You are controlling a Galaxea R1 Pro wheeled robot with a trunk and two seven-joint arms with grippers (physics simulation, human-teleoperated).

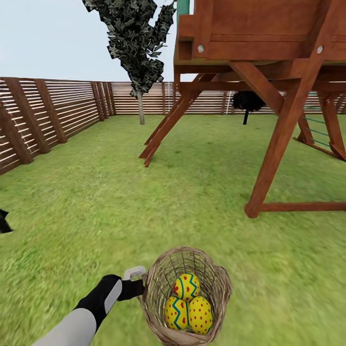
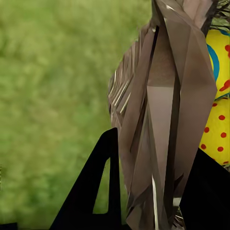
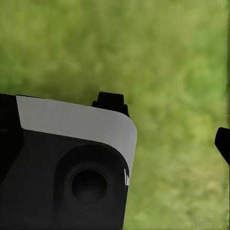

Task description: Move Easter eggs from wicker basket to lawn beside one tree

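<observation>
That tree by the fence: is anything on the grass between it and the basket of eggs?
Yes, the foot of the play frame's slanted beams. Otherwise open lawn runs from the wicker basket, still holding all three Easter eggs, to the tree. The rest of the wooden play frame stands off to the right.

Ahead of me stood a wooden play structure on slanted red-brown legs, its platform high above the grass. A slatted wooden fence ran along the left side and across the back. Beyond the structure's legs, near the fence, I saw 1 small black shrub.
</observation>
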